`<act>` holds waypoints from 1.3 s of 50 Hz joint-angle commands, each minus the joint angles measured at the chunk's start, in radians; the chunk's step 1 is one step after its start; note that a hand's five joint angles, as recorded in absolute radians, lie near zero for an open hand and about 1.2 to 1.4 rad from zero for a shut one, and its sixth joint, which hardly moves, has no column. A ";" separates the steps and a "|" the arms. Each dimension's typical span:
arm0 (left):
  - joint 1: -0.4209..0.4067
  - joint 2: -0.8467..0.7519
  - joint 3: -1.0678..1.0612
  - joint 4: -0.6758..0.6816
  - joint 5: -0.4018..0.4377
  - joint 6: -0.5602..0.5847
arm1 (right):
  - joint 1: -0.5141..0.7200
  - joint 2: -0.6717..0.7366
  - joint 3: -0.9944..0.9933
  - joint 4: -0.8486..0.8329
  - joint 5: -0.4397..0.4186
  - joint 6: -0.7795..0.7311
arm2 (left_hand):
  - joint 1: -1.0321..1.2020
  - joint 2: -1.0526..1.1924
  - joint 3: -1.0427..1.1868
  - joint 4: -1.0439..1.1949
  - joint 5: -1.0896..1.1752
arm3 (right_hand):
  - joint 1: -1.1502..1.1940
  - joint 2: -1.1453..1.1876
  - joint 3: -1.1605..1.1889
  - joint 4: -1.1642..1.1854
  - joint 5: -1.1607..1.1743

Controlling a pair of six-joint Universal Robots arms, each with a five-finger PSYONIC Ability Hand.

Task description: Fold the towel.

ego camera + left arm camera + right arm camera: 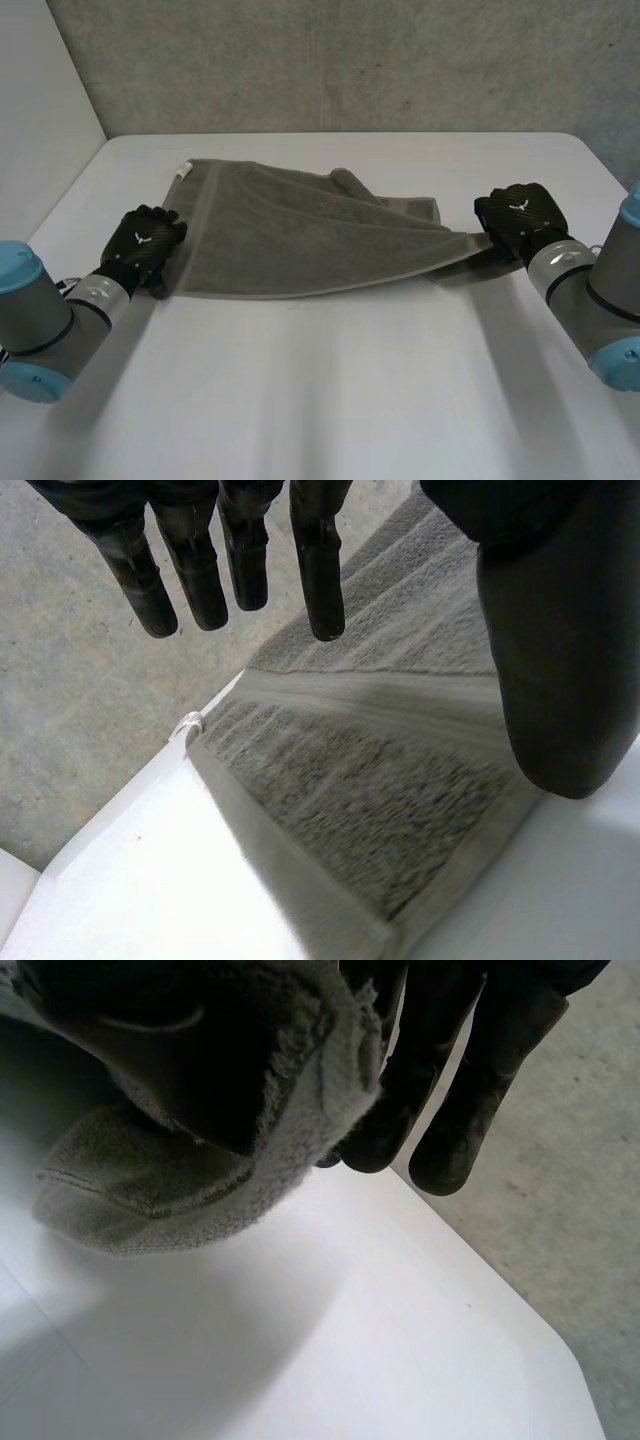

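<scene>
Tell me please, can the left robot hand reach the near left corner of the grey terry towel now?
Probably yes. The left robot hand is at the left edge of the grey terry towel with straight fingers, and nothing lies between it and that corner on the white table.

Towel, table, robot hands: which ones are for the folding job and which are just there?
For the job: grey towel; right hand, pinching a towel corner; left hand, open by the opposite edge.
Just there: white table; grey wall behind it.
</scene>
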 commanded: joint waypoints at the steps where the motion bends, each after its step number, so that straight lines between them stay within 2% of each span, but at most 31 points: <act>1: 0.000 -0.001 0.007 0.004 -0.003 0.000 | -0.016 0.011 -0.009 0.001 0.004 -0.001 | -0.068 -0.061 -0.071 -0.069 -0.022 | 0.066 0.070 0.069 0.054 0.051; 16: 0.000 -0.051 0.056 -0.029 -0.003 0.001 | -0.008 0.014 -0.003 0.001 0.004 -0.002 | -0.068 -0.061 -0.071 -0.069 -0.022 | 0.066 0.070 0.069 0.054 0.051; 22: 0.000 -0.039 0.069 -0.130 -0.002 0.001 | -0.008 0.017 -0.003 0.001 0.004 -0.002 | -0.077 -0.070 -0.080 -0.077 -0.031 | 0.066 0.070 0.069 0.054 0.051; 29: 0.004 0.001 0.123 -0.352 -0.003 -0.007 | -0.008 0.021 -0.003 0.001 0.003 -0.005 | -0.106 -0.099 -0.110 -0.107 -0.060 | 0.066 0.070 0.069 0.054 0.051; 34: 0.009 0.004 0.149 -0.426 -0.005 -0.010 | -0.007 0.022 -0.003 0.001 0.003 -0.006 | -0.106 -0.099 -0.110 -0.107 -0.060 | 0.066 0.070 0.069 0.054 0.051; 44: 0.011 -0.004 0.183 -0.431 -0.013 -0.013 | -0.004 0.024 0.000 0.001 0.003 -0.009 | -0.100 -0.093 -0.104 -0.101 -0.055 | 0.066 0.070 0.069 0.054 0.051; 48: 0.011 -0.001 0.197 -0.436 -0.043 -0.014 | -0.004 0.025 0.000 0.001 0.003 -0.009 | -0.103 -0.096 -0.107 -0.104 -0.058 | 0.066 0.070 0.069 0.054 0.051; 65: 0.011 -0.058 0.257 -0.430 -0.083 -0.013 | 0.001 0.028 0.008 0.001 0.001 -0.010 | -0.106 -0.099 -0.110 -0.107 -0.060 | 0.066 0.070 0.069 0.054 0.051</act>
